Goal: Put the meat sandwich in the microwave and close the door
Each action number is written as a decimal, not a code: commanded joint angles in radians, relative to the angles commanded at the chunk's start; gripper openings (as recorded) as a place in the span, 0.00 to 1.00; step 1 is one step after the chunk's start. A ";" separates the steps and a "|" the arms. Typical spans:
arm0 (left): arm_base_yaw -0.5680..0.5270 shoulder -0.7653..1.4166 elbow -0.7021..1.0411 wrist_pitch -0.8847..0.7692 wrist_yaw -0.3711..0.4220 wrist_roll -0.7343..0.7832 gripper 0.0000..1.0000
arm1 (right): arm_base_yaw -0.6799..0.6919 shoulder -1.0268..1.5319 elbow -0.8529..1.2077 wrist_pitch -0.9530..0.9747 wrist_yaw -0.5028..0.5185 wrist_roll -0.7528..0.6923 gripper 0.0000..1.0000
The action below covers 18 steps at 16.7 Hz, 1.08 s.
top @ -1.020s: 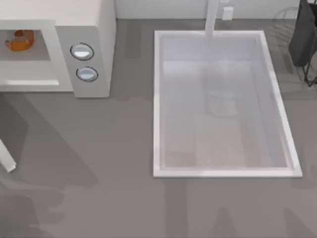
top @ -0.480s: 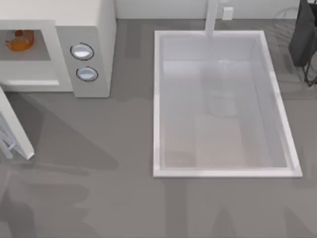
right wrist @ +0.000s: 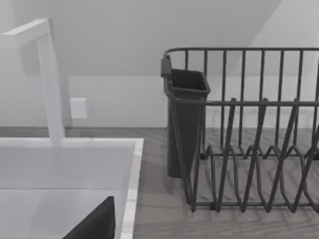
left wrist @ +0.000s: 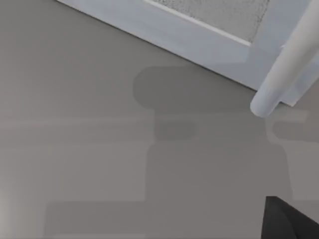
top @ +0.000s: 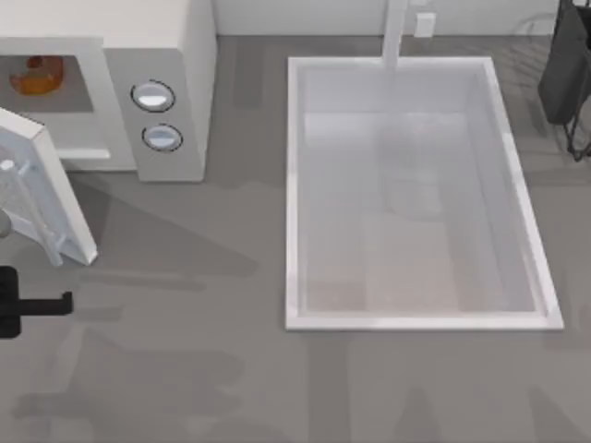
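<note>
Orange meat sandwich sits inside microwave; door half-swung. We push next with left pincer, grip state unclear.

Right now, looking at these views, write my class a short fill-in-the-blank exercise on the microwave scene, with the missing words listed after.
1. The meat sandwich lies inside the ____.
2. The door of the microwave is partly ____, not shut.
3. On the microwave's side panel sit ____ round knobs.
4. To the right of the microwave, set into the counter, is a white ____ with a faucet behind it.

Missing words: microwave; open; two; sink
</note>
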 joint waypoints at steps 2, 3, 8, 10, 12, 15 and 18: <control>-0.003 -0.002 -0.001 0.000 -0.003 -0.003 0.00 | 0.000 0.000 0.000 0.000 0.000 0.000 1.00; -0.003 -0.002 -0.001 0.000 -0.003 -0.003 0.00 | 0.000 0.000 0.000 0.000 0.000 0.000 1.00; -0.003 0.075 0.050 0.033 0.001 -0.002 0.00 | 0.000 0.000 0.000 0.000 0.000 0.000 1.00; -0.004 0.168 0.102 0.069 0.000 -0.003 0.00 | 0.000 0.000 0.000 0.000 0.000 0.000 1.00; -0.005 0.281 0.161 0.110 -0.002 -0.004 0.00 | 0.000 0.000 0.000 0.000 0.000 0.000 1.00; -0.009 0.427 0.242 0.170 -0.003 -0.004 0.00 | 0.000 0.000 0.000 0.000 0.000 0.000 1.00; -0.011 0.510 0.296 0.212 -0.004 -0.004 0.00 | 0.000 0.000 0.000 0.000 0.000 0.000 1.00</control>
